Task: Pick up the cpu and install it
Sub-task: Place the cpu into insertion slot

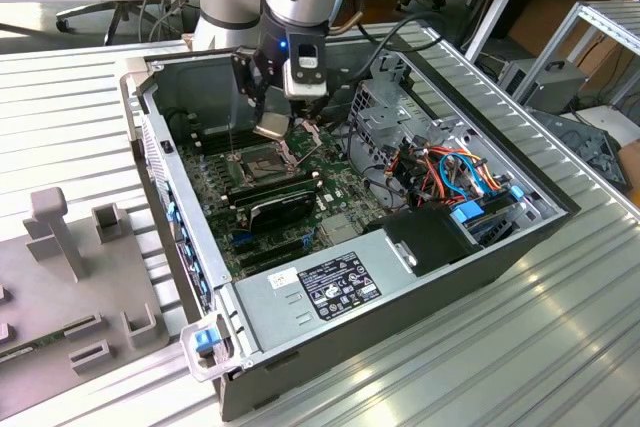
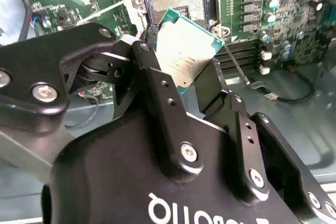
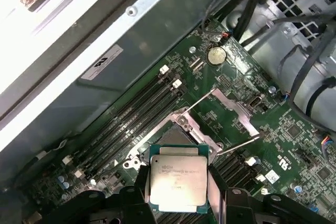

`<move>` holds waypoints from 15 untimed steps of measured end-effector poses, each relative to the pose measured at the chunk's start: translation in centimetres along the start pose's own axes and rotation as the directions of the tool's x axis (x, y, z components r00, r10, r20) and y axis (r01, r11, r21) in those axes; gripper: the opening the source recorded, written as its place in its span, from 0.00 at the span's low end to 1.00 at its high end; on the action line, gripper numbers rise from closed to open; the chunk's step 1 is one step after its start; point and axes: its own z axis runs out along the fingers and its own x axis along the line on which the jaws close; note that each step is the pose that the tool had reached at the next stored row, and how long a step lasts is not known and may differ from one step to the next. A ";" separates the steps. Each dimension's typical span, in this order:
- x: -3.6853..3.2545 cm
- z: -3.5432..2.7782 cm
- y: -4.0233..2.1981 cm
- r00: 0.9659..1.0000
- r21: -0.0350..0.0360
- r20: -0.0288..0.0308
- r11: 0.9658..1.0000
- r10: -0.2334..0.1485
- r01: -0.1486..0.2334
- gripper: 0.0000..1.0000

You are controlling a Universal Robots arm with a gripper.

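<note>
Silvery cpu (image 3: pixel 177 174) within gripper (image 2: pixel 182 76), above socket (image 2: pixel 176 1).

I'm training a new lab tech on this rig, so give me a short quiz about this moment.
1. What does the gripper hold? A) a screwdriver B) the cpu C) a fan
2. True or false: the cpu already sits in the socket.
3. Fill in: the socket lies ___ (open/covered).
Key: 1 B; 2 false; 3 open.
</note>
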 end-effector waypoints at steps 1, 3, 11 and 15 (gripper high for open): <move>0.00 0.03 0.00 0.999 -0.002 0.001 0.999 0.039 -0.039 0.53; 0.00 0.06 0.00 0.997 -0.003 0.001 0.997 0.083 -0.083 0.53; -0.01 0.21 -0.01 0.966 -0.011 0.004 0.966 0.257 -0.257 0.53; -0.01 0.30 -0.01 0.935 -0.015 0.004 0.935 0.355 -0.355 0.53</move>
